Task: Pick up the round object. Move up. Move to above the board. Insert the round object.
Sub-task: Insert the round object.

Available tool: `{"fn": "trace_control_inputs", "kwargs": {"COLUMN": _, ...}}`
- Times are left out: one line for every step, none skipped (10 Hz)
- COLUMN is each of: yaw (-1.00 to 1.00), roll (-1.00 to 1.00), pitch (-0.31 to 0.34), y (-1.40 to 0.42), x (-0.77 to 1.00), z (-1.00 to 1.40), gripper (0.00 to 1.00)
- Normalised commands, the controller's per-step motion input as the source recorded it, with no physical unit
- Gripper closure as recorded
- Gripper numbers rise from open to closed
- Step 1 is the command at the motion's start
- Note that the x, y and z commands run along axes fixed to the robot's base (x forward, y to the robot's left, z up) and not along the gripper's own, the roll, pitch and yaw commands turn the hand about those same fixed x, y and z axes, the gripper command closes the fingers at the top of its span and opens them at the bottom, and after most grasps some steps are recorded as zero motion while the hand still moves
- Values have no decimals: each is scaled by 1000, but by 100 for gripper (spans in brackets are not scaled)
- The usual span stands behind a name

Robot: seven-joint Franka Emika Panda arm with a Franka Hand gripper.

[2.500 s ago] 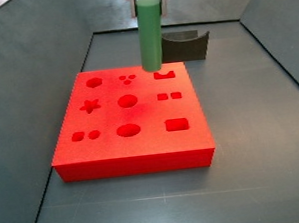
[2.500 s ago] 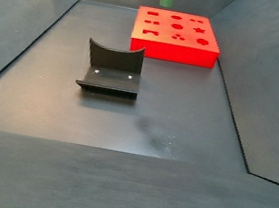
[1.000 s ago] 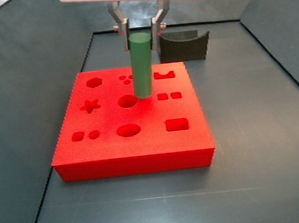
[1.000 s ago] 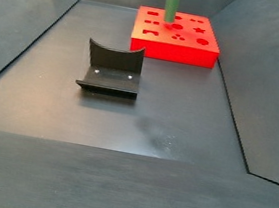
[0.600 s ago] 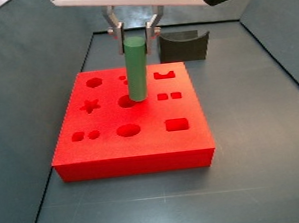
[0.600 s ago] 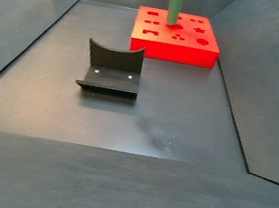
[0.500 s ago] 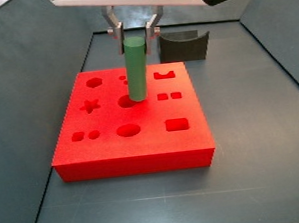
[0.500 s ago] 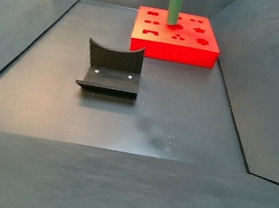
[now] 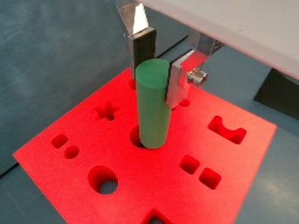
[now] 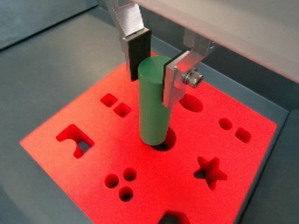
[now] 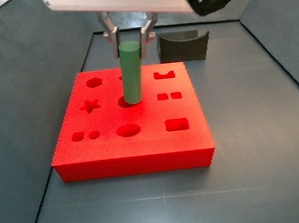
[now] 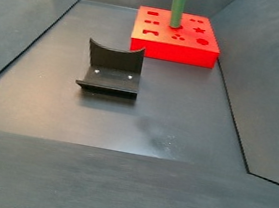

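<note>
- The dark grey counter (image 12: pixel 165 131) carries everything, with sloped walls around it that keep the work in a shallow bay.
- The large flat red square foam board (image 11: pixel 129 118) lies flat at one end of that counter, its three-by-three grid of shaped cut-outs facing up so pieces can go in from above.
- The dark L-shaped fixture (image 12: pixel 110 68) stands on the counter well apart from the board in a side view; nothing rests in it.
- My end effector (image 9: pixel 162 63) hangs directly over the board's middle, its flat silver fingers (image 10: pixel 181 77) closed on the upper part of the peg, gripping high so the lower end stays free to enter a hole.
- The slim green cylinder, the round object (image 9: pixel 153 105), stands upright in my grip with its lower end just above the centre round cut-out (image 10: pixel 162 138). I judge it not yet seated, since its lower end still shows above the board.
</note>
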Motion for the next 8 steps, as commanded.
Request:
{"fn": "trace_control_inputs", "kwargs": {"yaw": 0, "roll": 54, "pitch": 0, "y": -11, "x": -134, "z": -274, "gripper": 100}}
{"fn": "trace_control_inputs", "kwargs": {"yaw": -9, "roll": 49, "pitch": 0, "y": -63, "x": -131, "z": -251, "gripper": 100}}
{"fn": "trace_control_inputs", "kwargs": {"yaw": -29, "roll": 30, "pitch": 0, "y": -103, "x": -131, "z": -186, "gripper": 100}}
{"fn": "trace_control_inputs", "kwargs": {"yaw": -31, "roll": 0, "pitch": 0, "y": -97, "x": -103, "z": -106, "gripper": 100}}
{"fn": "trace_control_inputs", "kwargs": {"yaw": -20, "roll": 0, "pitch": -1, "y": -37, "x": -129, "z": -20, "gripper": 100}}
{"fn": "trace_control_inputs", "kwargs": {"yaw": 0, "roll": 0, "pitch": 0, "y": 0, "x": -86, "z": 0, "gripper": 100}}
{"fn": "trace_control_inputs", "kwargs": {"yaw": 0, "roll": 0, "pitch": 0, "y": 0, "x": -51, "z": 0, "gripper": 100}}
{"fn": "trace_control_inputs", "kwargs": {"yaw": -23, "roll": 0, "pitch": 0, "y": -9, "x": 0, "z": -160, "gripper": 100}}
